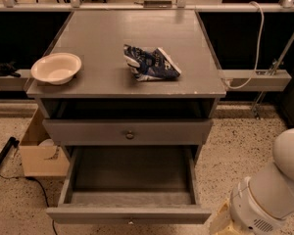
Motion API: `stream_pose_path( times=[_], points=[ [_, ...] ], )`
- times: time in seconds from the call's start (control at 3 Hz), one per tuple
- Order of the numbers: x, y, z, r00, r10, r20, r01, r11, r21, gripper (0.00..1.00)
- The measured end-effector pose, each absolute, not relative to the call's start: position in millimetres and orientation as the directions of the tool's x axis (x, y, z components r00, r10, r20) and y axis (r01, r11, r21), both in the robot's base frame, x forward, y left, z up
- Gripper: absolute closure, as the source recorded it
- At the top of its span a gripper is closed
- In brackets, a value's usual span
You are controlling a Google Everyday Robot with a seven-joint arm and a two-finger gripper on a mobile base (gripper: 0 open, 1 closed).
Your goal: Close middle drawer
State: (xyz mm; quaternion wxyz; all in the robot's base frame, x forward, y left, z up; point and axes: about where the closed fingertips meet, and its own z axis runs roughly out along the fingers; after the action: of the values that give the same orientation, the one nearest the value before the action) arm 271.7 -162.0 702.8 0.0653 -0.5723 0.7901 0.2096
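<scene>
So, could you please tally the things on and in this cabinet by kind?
bowl: 1
blue bag: 1
drawers showing: 2 (upper drawer shut; middle drawer pulled out, empty)
Total: 4
The gripper is out of view; only the arm shows, lower right.
</scene>
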Motion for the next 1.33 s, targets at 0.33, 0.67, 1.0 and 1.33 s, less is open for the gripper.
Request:
stream_pose_path(
  times=[0.33, 0.67, 1.0, 1.33],
  points=[
    [274.0, -146.5, 676.0, -0.34, -0.852, -0.398, -0.932, 0.249, 0.263, 1.0],
    [278.2, -136.2, 665.9, -0.321, -0.851, -0.416, -0.94, 0.235, 0.245, 1.0],
    [271.4, -123.6, 666.8, -0.233, -0.918, -0.32, -0.96, 0.163, 0.229, 1.0],
    [268.6, -129.9, 662.6, -0.129, -0.984, -0.123, -0.978, 0.106, 0.178, 1.0]
  ],
)
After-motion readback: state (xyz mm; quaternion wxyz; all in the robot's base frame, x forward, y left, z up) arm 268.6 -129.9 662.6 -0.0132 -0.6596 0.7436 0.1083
